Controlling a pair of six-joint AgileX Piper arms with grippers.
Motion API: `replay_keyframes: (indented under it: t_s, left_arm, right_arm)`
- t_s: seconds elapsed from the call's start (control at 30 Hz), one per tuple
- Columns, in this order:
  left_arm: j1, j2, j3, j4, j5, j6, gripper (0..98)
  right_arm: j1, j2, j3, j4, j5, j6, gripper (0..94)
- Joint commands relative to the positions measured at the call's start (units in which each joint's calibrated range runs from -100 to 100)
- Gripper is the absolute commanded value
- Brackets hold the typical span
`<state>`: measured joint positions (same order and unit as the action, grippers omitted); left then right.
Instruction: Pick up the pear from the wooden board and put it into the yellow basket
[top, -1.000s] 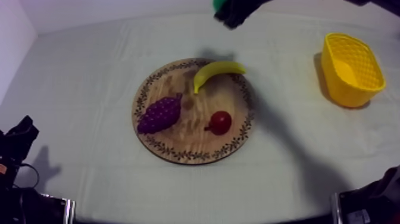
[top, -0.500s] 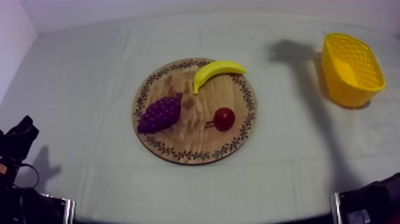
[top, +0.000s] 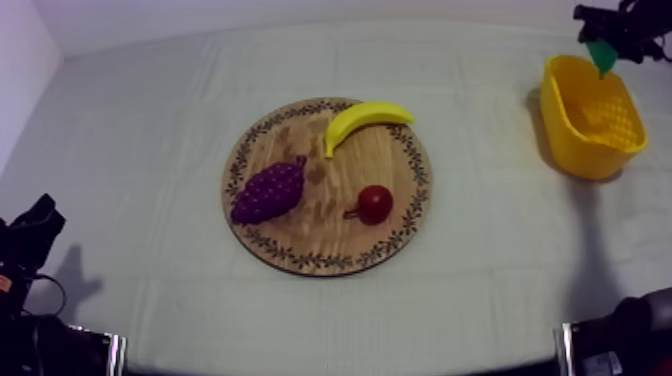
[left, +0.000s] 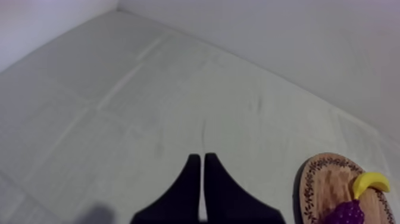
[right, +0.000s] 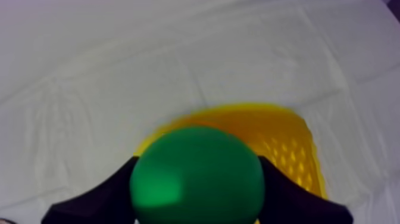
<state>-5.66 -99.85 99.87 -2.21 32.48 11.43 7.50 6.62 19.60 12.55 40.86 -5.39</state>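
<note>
right gripper (right: 196, 162) grips pear (right: 196, 179) (over basket (right: 287, 134))

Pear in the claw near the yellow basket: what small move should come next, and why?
Probably lower the right claw a little toward the opening of the yellow basket before letting go. The claw is shut on the pear, which hangs above the basket, near its far rim in the top view, so dropping it from there might miss or bounce out.

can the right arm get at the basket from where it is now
Probably yes: the right gripper, shut on the pear, hangs at the yellow basket's far rim, and its open top looks unblocked.
</note>
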Motion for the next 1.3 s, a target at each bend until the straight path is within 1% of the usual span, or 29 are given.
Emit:
replay_keyframes:
  t_s: [0.0, 0.13, 0.27, 0.43, 0.83, 0.93, 1.03, 1.1, 1.17, 1.27]
  left_arm:
    - [-0.02, 0.02, 0.02, -0.02, 0.01, 0.02, 0.1]
    - [-0.02, 0.02, 0.02, -0.02, 0.01, 0.02, 0.1]
    - [-0.02, 0.02, 0.02, -0.02, 0.01, 0.02, 0.1]
    - [-0.02, 0.02, 0.02, -0.02, 0.01, 0.02, 0.1]
    - [-0.02, 0.02, 0.02, -0.02, 0.01, 0.02, 0.1]
    - [-0.02, 0.02, 0.02, -0.02, 0.01, 0.02, 0.1]
    - [-0.02, 0.02, 0.02, -0.02, 0.01, 0.02, 0.1]
    - [-0.02, 0.02, 0.02, -0.02, 0.01, 0.02, 0.1]
    - [-0.02, 0.02, 0.02, -0.02, 0.01, 0.02, 0.1]
    - [-0.02, 0.02, 0.02, -0.02, 0.01, 0.02, 0.1]
  right_arm:
    - [0.41, 0.76, 1.72, -1.62, 0.77, 1.82, 41.6]
    - [1.20, 2.23, 4.55, -3.74, 1.51, 3.42, 42.1]
    - [1.93, 3.48, 6.91, -4.62, 1.49, 4.04, 42.4]
    - [2.76, 4.41, 8.11, -4.24, 0.48, 3.87, 45.9]
    - [3.26, 5.47, 9.35, -2.29, -2.31, 2.17, 64.7]
    - [3.21, 5.47, 9.76, -2.07, -3.39, 2.16, 67.0]
    - [3.16, 5.10, 10.19, -2.45, -4.42, 2.54, 65.1]
    - [3.18, 4.54, 10.61, -3.49, -5.22, 3.57, 61.3]
    - [3.34, 3.59, 11.36, -5.18, -6.46, 5.30, 55.7]
    - [3.78, 1.37, 13.29, -8.45, -8.82, 8.67, 44.4]
